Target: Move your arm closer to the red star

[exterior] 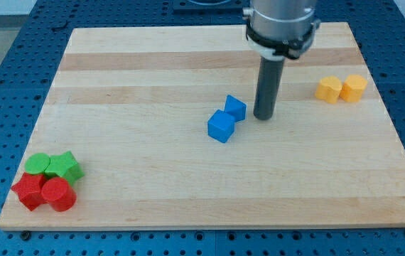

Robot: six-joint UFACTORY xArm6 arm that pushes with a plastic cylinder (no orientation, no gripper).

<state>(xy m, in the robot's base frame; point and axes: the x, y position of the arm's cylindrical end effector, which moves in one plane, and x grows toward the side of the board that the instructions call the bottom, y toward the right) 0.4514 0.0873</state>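
My tip (263, 117) rests on the surface (153, 78), just right of a blue cube and a blue triangle. The red star (29, 192) lies far left, near corner. No fingers, only the rod

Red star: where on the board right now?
The red star sits at the view's bottom-left corner of the wooden board, touching the red cylinder on its right, below the green blocks; my tip is far off, near the blue blocks.
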